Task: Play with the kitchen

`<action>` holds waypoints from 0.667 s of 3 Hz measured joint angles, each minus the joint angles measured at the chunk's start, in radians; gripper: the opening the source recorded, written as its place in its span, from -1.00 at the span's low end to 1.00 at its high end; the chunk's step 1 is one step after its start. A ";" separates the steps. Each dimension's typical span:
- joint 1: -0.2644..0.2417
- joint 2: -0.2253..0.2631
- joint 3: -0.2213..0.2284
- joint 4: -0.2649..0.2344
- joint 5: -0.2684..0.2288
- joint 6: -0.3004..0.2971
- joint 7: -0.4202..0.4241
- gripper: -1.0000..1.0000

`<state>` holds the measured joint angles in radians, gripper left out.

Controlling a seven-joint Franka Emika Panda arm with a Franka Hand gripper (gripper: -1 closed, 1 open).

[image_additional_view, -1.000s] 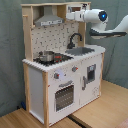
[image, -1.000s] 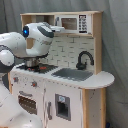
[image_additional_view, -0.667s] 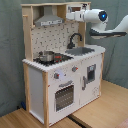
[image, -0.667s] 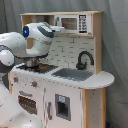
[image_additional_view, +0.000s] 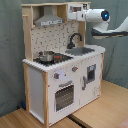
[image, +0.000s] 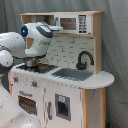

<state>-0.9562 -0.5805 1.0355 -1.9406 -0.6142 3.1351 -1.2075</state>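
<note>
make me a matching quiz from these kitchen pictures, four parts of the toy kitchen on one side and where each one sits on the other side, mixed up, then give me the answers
Things:
1. faucet
2. pot
3. hood
4. oven door

Places:
A. on the stovetop
B. on the front of the kitchen, below the knobs
C. at the back of the sink
D. up high, under the top shelf, above the stovetop

Pairs: 1-C, 2-A, 3-D, 4-B
</note>
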 joint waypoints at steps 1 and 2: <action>0.074 -0.004 -0.059 -0.036 0.000 0.000 -0.011 -1.00; 0.158 -0.011 -0.126 -0.078 -0.001 0.000 -0.024 -1.00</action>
<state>-0.7985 -0.5916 0.9091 -2.0189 -0.6148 3.1352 -1.2312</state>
